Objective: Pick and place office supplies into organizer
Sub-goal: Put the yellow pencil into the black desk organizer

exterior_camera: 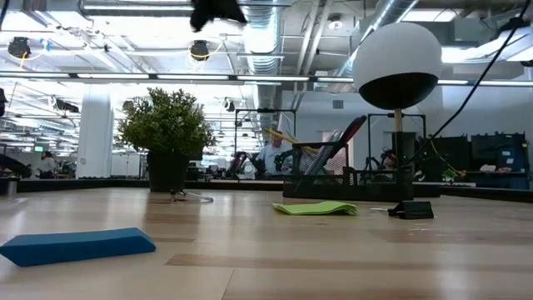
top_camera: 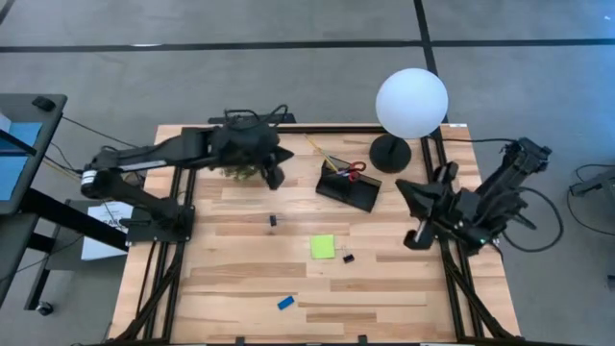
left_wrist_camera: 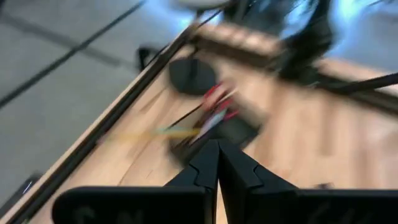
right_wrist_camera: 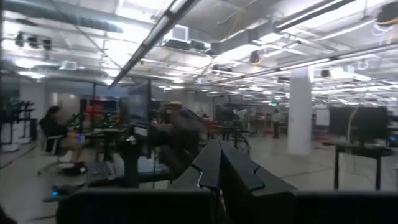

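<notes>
table (top_camera: 240,279): pale wood planks, smooth, faint sheen, dark metal rail along the edges
organizer (top_camera: 348,189): black, matt, mesh-like wall in the low view
sticky-note pad (top_camera: 323,247): lime-green paper, matt, just in front of the organizer
eraser (exterior_camera: 79,246): blue, matt, rubbery look
lamp globe (top_camera: 411,103): white, smooth, beside the organizer
lamp base (top_camera: 390,153): black, matt
left gripper (left_wrist_camera: 217,163): dark matt plastic fingers
</notes>
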Controlling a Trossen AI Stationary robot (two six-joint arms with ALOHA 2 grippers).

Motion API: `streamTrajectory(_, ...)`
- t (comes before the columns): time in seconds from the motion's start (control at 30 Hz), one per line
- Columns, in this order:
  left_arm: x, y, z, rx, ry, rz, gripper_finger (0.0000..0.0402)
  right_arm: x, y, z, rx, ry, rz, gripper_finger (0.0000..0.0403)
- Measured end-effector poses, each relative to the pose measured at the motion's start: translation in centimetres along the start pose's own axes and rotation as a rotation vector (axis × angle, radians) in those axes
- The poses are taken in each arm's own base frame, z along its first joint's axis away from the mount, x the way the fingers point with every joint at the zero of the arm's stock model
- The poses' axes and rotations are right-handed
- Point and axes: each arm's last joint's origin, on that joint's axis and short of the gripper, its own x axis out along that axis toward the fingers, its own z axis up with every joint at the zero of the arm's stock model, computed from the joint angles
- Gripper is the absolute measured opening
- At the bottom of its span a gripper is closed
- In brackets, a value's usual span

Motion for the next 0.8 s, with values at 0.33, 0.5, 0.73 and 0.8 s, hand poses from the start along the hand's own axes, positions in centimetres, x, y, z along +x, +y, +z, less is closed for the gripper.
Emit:
streamTrajectory(0.33, 9.8, 5.7, -5.8, -0.148, 0.114, 0.046, 0.0, -0.8, 0.2, 0.3, -0.046, 0.037, 0.01, 0.0)
streamTrajectory(0.5, 13.4, 6.8, -8.1, -0.162, 0.215, 0.082, 0.0, -0.8, 0.2, 0.3, -0.047, 0.037, 0.011, 0.0)
streamTrajectory(0.73, 15.7, 9.7, -9.2, -0.228, 0.223, 0.136, 0.0, -0.8, 0.2, 0.3, -0.047, 0.037, 0.011, 0.0)
streamTrajectory(0.8, 15.5, 10.2, -9.0, -0.248, 0.212, 0.115, 0.0, -0.8, 0.2, 0.3, -0.047, 0.038, 0.01, 0.0)
